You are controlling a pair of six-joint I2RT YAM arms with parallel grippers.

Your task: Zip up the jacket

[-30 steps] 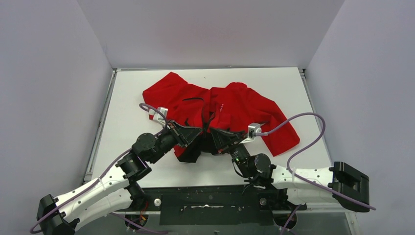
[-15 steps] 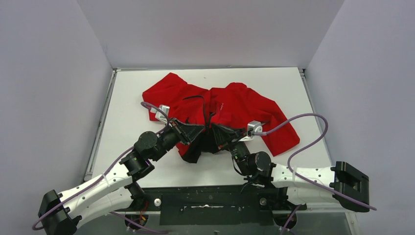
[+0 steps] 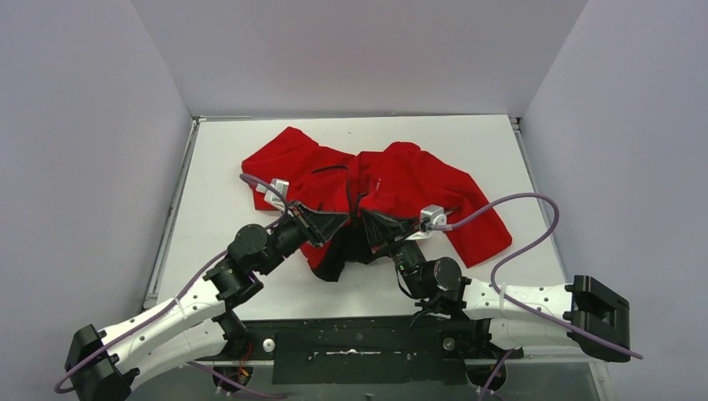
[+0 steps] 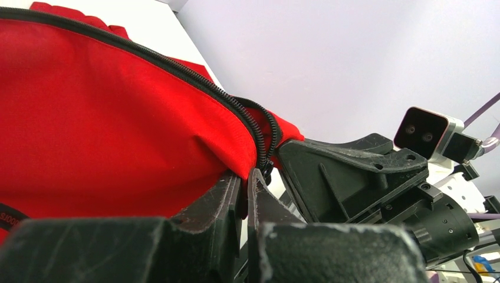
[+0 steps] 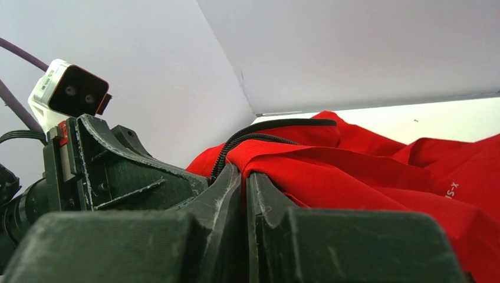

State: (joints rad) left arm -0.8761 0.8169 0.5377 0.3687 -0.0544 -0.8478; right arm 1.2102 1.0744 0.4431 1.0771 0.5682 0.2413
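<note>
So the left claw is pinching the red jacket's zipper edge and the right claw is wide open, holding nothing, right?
Not quite: the right gripper is shut on the jacket too, as the right wrist view shows. The left gripper does pinch the zipper edge.

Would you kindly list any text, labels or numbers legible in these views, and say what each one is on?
"IS-x", roughly: white print on the red jacket, right wrist view, small and tilted.
White marks on a dark patch, left wrist view's lower-left corner: too cropped and blurred to read.
Nothing else legible.
</note>
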